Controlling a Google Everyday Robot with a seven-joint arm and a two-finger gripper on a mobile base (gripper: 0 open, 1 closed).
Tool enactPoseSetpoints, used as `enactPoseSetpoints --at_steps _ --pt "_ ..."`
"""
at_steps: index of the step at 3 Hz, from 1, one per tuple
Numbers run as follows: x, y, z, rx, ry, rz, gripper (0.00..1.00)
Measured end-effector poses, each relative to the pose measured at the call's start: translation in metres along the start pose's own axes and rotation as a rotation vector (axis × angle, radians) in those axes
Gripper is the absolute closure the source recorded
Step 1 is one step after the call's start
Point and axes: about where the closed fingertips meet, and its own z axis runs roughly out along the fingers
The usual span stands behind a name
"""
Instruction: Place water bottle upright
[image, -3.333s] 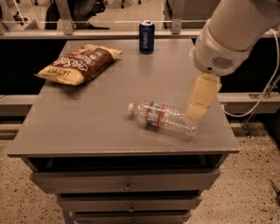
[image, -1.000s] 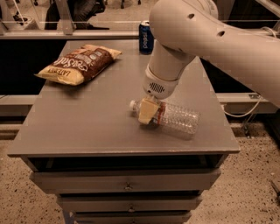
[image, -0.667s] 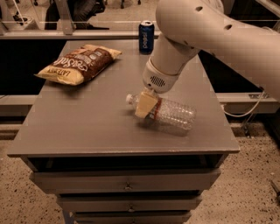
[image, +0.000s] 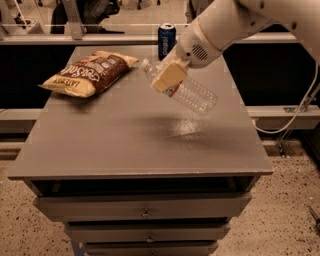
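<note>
Water bottle (image: 197, 97): we find it held in the air above the right half of the table (image: 125, 150), clear of the surface. It lies on a slant, white cap toward the upper left and base down to the right, so it is not upright.

Gripper (image: 169, 77): it sits over the middle-rear of the table at the end of the white arm, with its tan fingers clamped on the water bottle at the upper part, near the label band. We judge this grip near the cap leaves the heavier clear body hanging below, which suits swinging the base down toward the table.

Surroundings: the chip bag (image: 90, 72) lies flat at the rear left, well apart from the bottle. The Pepsi can (image: 166, 41) stands upright at the rear edge, near the gripper but behind it. We judge the bare surface under the bottle to be the natural place to set it.

Outstanding, in our judgement: rotate until the base faces down, lower, then release.
</note>
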Motion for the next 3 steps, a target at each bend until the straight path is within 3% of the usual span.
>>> enactPoseSetpoints --at_steps 1,2,3 --pt "-0.02 -0.017 -0.037 0.01 -0.228 -0.045 1.0" --pt "-0.011 -0.028 -0.067 0.01 -0.438 -0.035 1.0" --pt "0.014 -0.039 -0.091 0.003 -0.624 0.014 1.0"
